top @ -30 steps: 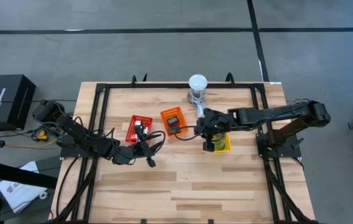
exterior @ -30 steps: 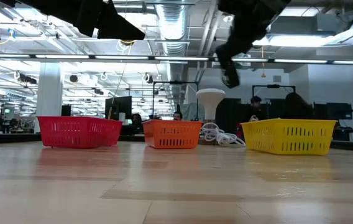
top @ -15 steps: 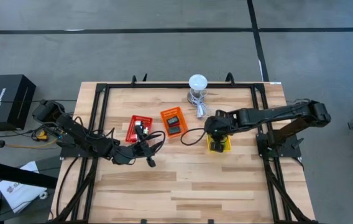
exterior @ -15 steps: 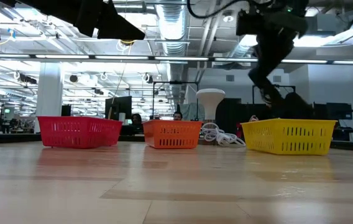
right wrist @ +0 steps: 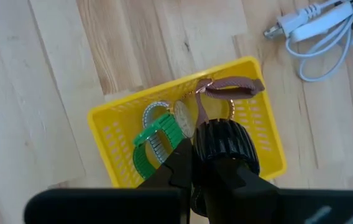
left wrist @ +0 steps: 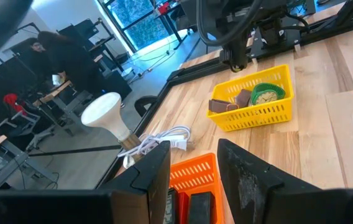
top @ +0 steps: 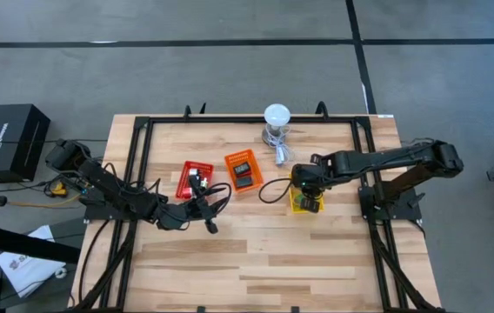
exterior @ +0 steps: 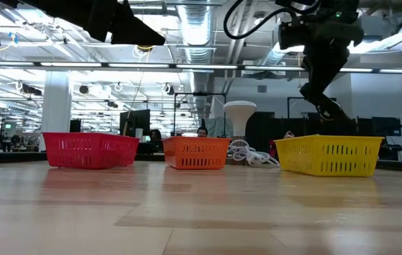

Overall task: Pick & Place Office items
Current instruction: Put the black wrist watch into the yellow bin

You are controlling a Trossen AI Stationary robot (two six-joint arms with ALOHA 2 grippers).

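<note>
No text, label, brand or number can be read on anything here.

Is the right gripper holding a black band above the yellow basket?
Yes: the right gripper is shut on a black band directly over the yellow basket.

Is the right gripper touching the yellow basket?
Apart. In the low view the right gripper hangs above the yellow basket, with background showing between its tips and the rim.
</note>
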